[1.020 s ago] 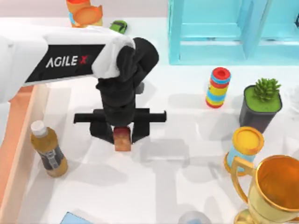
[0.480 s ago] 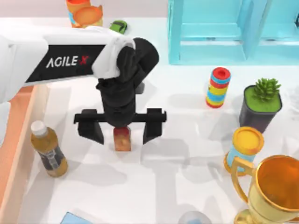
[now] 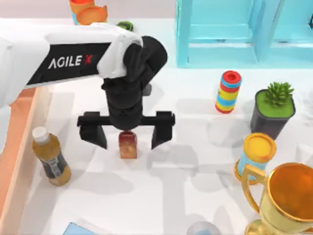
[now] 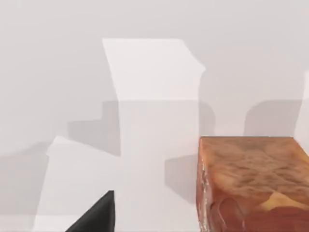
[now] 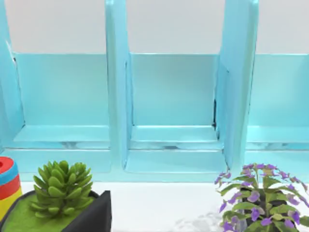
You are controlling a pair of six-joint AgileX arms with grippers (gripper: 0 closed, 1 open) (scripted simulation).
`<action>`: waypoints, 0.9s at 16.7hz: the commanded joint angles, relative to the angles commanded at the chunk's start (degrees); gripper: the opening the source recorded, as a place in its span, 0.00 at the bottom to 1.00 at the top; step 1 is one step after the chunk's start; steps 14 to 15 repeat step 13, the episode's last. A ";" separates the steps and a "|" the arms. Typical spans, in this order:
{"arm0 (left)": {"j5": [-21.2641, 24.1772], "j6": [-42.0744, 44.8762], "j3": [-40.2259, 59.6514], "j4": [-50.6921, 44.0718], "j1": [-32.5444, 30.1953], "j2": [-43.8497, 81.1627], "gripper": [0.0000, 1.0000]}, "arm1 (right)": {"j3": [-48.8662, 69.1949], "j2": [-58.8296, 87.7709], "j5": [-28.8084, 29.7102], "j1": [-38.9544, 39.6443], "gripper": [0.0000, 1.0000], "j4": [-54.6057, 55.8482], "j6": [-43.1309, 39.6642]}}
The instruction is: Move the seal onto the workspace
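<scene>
My left gripper is spread wide, nothing in its grasp — fingers stand clear on either side of the seal, gaps visible both sides. The seal stands upright on the white workspace, directly under the gripper's palm and between the two fingertips, touching neither. From the left wrist view the seal sits just off to one side on bare tabletop, with one dark fingertip poking in apart from it. An amber bottle stands to the outer left of the gripper, near the wooden tray rim. Well off to the gripper's right: a striped ring stack, a potted succulent, a yellow-lidded can and a gold trophy. Right wrist view faces the blue shelf with the succulent and a purple flowering plant in front — can't tell the right gripper's state.
</scene>
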 joint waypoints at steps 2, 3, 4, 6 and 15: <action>-0.06 -0.04 3.69 -4.44 -0.15 -0.23 1.00 | 0.00 0.00 0.00 0.00 1.00 0.00 0.00; 0.05 -0.17 6.08 -7.33 -0.12 -0.51 1.00 | 0.00 0.00 0.00 0.00 1.00 0.00 0.00; 0.22 -0.36 8.72 -10.31 -0.02 -0.87 1.00 | 0.00 0.00 0.00 0.00 1.00 0.00 0.00; 0.54 -0.69 14.28 -16.25 0.20 -1.80 1.00 | 0.00 0.00 0.00 0.00 1.00 0.00 0.00; 0.15 -0.36 26.34 -30.24 -0.05 -4.32 1.00 | 0.00 0.00 0.00 0.00 1.00 0.00 0.00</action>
